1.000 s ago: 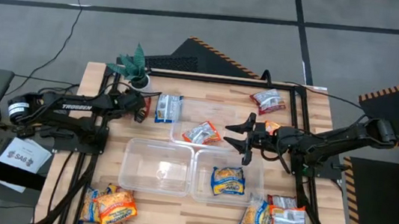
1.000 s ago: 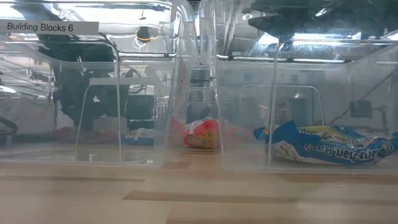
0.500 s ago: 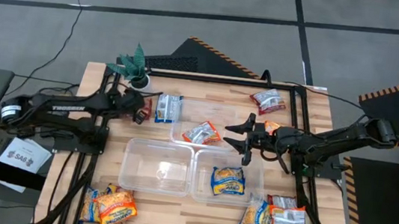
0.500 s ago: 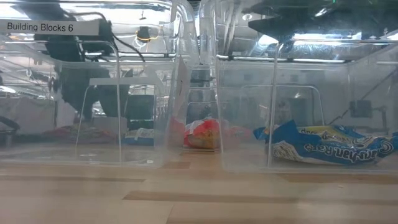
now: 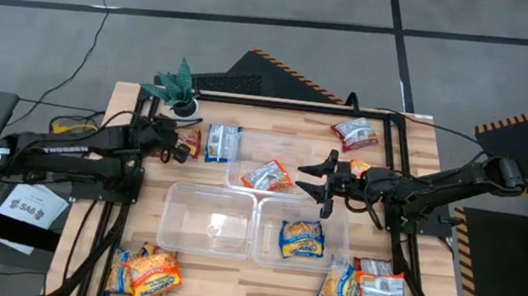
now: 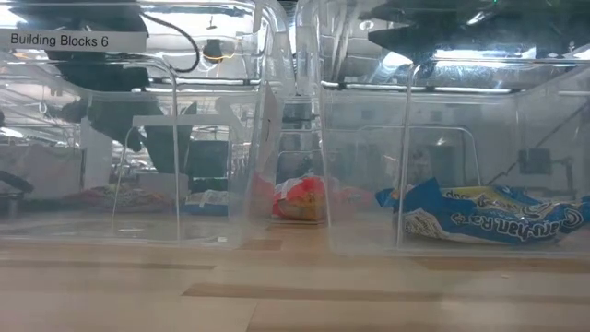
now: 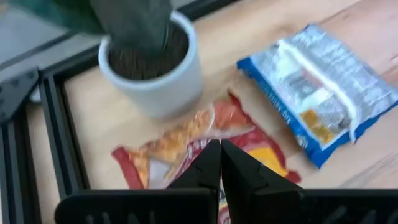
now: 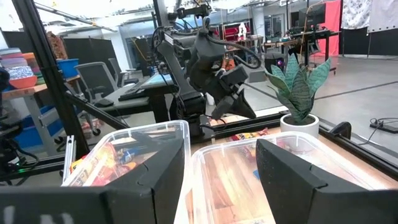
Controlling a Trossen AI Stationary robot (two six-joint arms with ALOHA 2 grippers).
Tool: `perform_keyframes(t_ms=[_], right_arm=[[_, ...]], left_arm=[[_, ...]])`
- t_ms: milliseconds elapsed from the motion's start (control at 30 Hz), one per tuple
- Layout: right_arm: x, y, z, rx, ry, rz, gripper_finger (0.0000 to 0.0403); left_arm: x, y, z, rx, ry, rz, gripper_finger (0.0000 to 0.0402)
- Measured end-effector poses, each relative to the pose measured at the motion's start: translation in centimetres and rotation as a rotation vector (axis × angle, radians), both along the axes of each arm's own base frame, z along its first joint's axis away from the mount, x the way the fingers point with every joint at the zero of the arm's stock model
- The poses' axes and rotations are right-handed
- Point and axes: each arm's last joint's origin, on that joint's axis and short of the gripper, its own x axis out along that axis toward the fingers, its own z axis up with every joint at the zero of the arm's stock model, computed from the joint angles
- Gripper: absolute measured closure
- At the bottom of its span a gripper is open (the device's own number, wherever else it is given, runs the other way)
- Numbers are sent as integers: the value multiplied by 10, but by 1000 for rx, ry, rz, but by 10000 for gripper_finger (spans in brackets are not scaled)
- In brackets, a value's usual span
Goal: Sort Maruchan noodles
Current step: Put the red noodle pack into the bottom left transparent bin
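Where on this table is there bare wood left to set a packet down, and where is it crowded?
Bare wood lies along the front edge between the front-left packet pile and the front-right pile, and on the left side between the left gripper and that front-left pile. The three clear tubs crowd the middle; the back-left corner by the potted plant is cluttered.

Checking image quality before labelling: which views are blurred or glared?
Left wrist view: soft throughout, the red packet and white pot blurred. Low view: reflections on the clear tub walls haze the room behind. High view: evenly lit and sharp.
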Motion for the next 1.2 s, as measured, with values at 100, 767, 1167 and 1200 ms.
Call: perform_keyframes(t_ms=[100,767,1167,1200], right_arm=[[0,0,0,0,0,-1,184],[0,0,0,0,0,-2,184],[0,0,0,-1,0,-2,184],[0,0,0,-1,0,-2,184]], left_arm=[[-3,-1,-9,-35,26,26,399],[4,9,-27,-77,118,116,195],[6,18,-37,-112,185,165,134],[7,19,-38,-115,191,168,134]])
